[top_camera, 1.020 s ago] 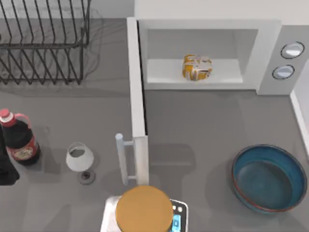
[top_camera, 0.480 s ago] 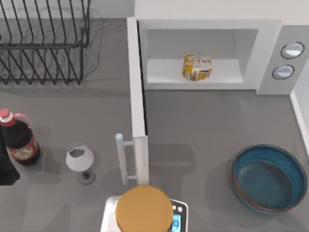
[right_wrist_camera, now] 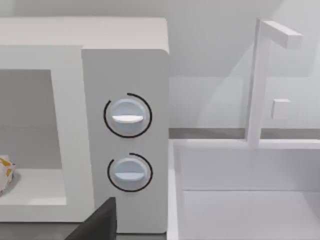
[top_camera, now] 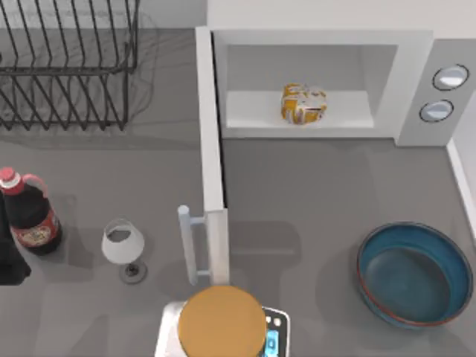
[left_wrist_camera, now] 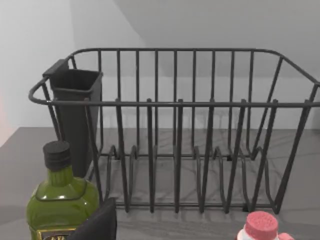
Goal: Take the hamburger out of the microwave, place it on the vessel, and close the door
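The white microwave point(top_camera: 416, 82) stands at the back with its door point(top_camera: 210, 149) swung wide open toward the front, bar handle point(top_camera: 186, 245) on the left. The hamburger point(top_camera: 303, 103), wrapped in white with orange blotches, sits on the cavity floor; its edge also shows beside the two knobs point(right_wrist_camera: 4, 176). The vessel point(top_camera: 410, 274), a blue-teal bowl with a reddish rim, rests empty at the front right. My left gripper point(top_camera: 10, 260) is parked at the table's left edge beside a bottle. A dark part of my right gripper point(right_wrist_camera: 97, 222) sits low in front of the microwave's knob panel point(right_wrist_camera: 127, 145).
A black wire dish rack point(top_camera: 67, 67) fills the back left. A dark red-capped bottle point(top_camera: 30, 219), a green bottle point(left_wrist_camera: 62, 202) and a white wine glass point(top_camera: 123, 245) stand at the left. An orange disc on a scale point(top_camera: 222, 323) lies at the front. A white sink point(right_wrist_camera: 245, 195) adjoins the microwave's right.
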